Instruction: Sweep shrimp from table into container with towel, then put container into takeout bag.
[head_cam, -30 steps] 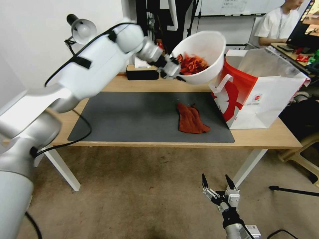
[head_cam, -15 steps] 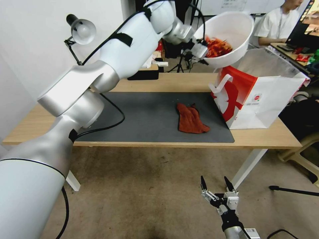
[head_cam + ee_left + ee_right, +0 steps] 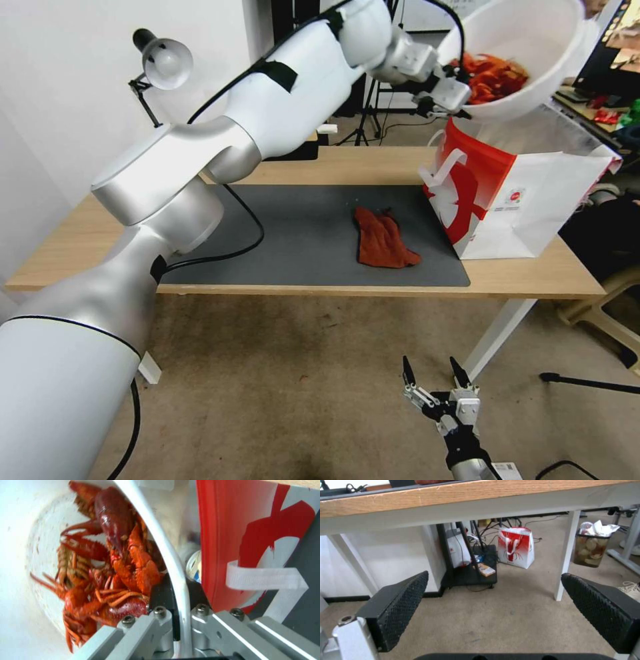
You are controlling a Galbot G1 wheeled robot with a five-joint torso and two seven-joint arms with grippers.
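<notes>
Fingers (image 3: 156, 630) of our left gripper (image 3: 448, 100) pinch the container (image 3: 527, 40) rim above the takeout bag (image 3: 527, 193); we're guessing loose shrimp (image 3: 490, 70) slide in that tilted bowl. Right gripper (image 3: 433, 383) hangs open.

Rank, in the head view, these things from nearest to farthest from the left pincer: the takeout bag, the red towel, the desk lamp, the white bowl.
1. White bowl: the left pincer grips its rim, up high.
2. Takeout bag: just below the bowl, at the table's right end.
3. Red towel: lower down, on the grey mat.
4. Desk lamp: far off on the left side.
</notes>
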